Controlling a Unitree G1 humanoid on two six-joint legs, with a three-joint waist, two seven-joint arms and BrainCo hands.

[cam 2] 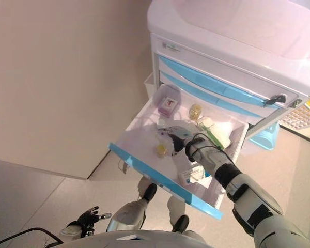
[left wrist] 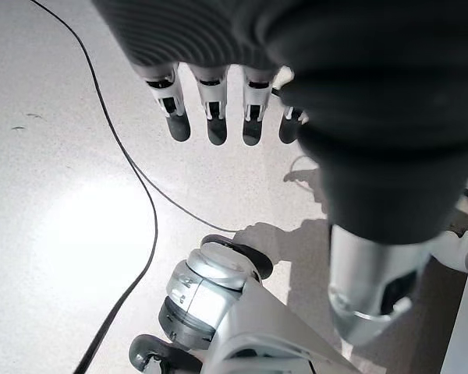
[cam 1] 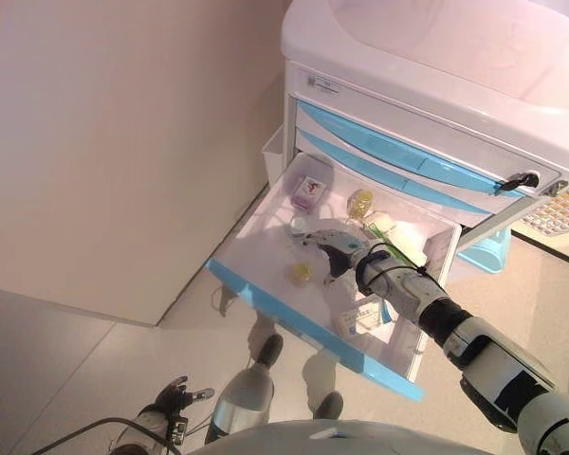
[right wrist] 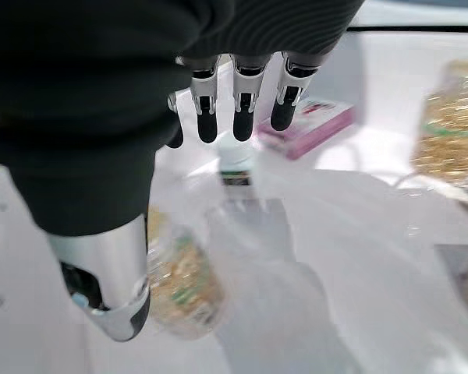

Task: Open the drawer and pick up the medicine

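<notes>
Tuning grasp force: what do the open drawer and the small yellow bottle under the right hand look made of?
Drawer: looks like hard moulded plastic, glossy white floor and walls with light reflections, blue front lip. Small yellow bottle: probably clear plastic or glass; yellowish contents show through. Right hand hovers open above it.

2 head eyes look down on the open drawer (cam 1: 266, 242), sharing it, left wrist faces floor (left wrist: 54, 234), right wrist close inside drawer

Bare floor in the open drawer (cam 1: 256, 248) lies between a pink box (cam 1: 308, 192) and yellow bottle (cam 1: 302, 272).
</notes>
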